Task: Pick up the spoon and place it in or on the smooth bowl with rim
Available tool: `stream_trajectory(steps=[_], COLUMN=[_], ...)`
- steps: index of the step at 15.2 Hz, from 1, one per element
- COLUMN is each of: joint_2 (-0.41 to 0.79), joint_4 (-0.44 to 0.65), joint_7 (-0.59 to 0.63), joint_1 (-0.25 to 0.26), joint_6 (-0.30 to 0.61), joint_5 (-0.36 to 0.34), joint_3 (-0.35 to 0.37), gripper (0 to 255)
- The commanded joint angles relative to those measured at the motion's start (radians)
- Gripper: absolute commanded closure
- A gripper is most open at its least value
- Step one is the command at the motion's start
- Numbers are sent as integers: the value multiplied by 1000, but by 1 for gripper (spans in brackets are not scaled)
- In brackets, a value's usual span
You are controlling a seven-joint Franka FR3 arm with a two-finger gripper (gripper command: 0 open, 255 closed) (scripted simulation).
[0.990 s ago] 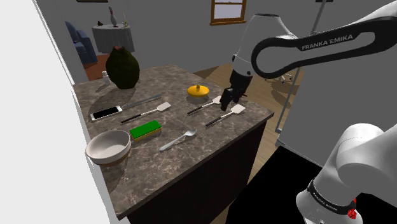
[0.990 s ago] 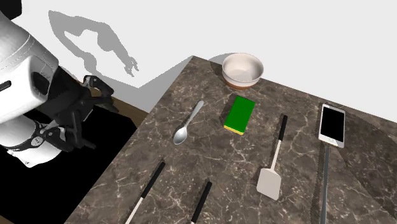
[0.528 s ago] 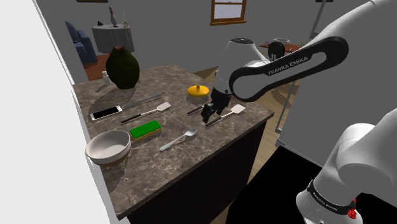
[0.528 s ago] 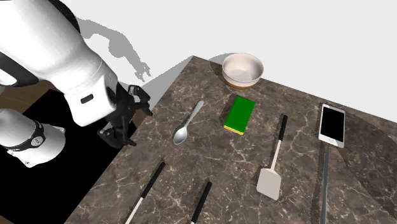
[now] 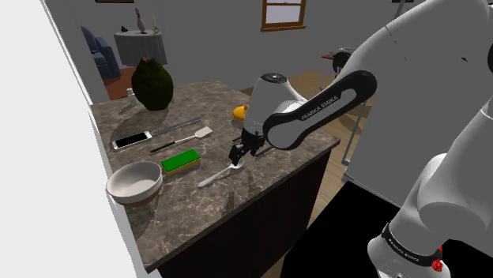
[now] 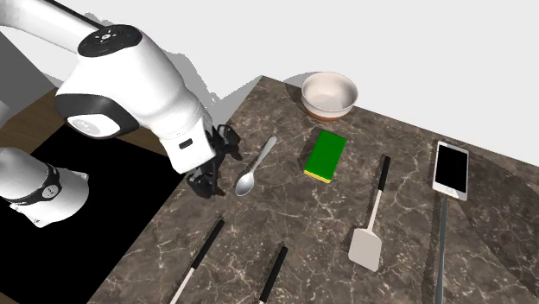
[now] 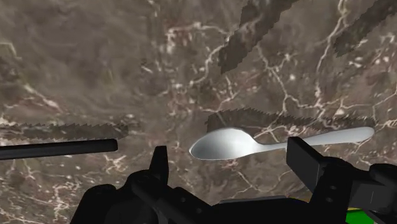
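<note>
A silver spoon (image 5: 220, 175) (image 6: 256, 167) lies flat on the dark marbled counter, near the counter's edge. The white smooth bowl with a rim (image 5: 134, 183) (image 6: 329, 93) stands upright at the counter's corner, beyond the green sponge, and holds nothing. My black gripper (image 5: 236, 152) (image 6: 211, 164) hangs low over the spoon's rounded end, open. In the wrist view the gripper (image 7: 232, 164) has its fingers spread, and the spoon (image 7: 254, 143) lies just ahead of them without touching either. Its handle runs off past one finger (image 7: 306, 163).
A green sponge (image 5: 181, 162) (image 6: 326, 155) lies between spoon and bowl. A phone (image 5: 131, 140) (image 6: 452, 170), a white spatula (image 5: 183, 140) (image 6: 371, 220), black-handled tools (image 6: 201, 255) (image 7: 57, 148), a yellow thing (image 5: 239, 112) and a dark green rounded object (image 5: 152, 84) share the counter. A black area (image 6: 95, 233) borders the counter's edge.
The arm has swung in from beyond the counter's edge and come down over the spoon's rounded end. The fingers have stayed open. Nothing on the counter has moved.
</note>
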Motion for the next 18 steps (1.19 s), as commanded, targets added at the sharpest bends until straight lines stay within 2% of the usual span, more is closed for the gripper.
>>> stream_trajectory(steps=[1,6,14,15,18], joint_2=[36,115,115,115,115], joint_4=[12,22,22,22,22], joint_7=[19,57,57,57,57], joint_1=[-2,-4,-3,-3,-3], joint_6=[25,90,90,90,90], joint_5=[-21,-74,-74,-74,-74], joint_3=[2,-2,-3,-3,-3], gripper=[0,0,0,255,255])
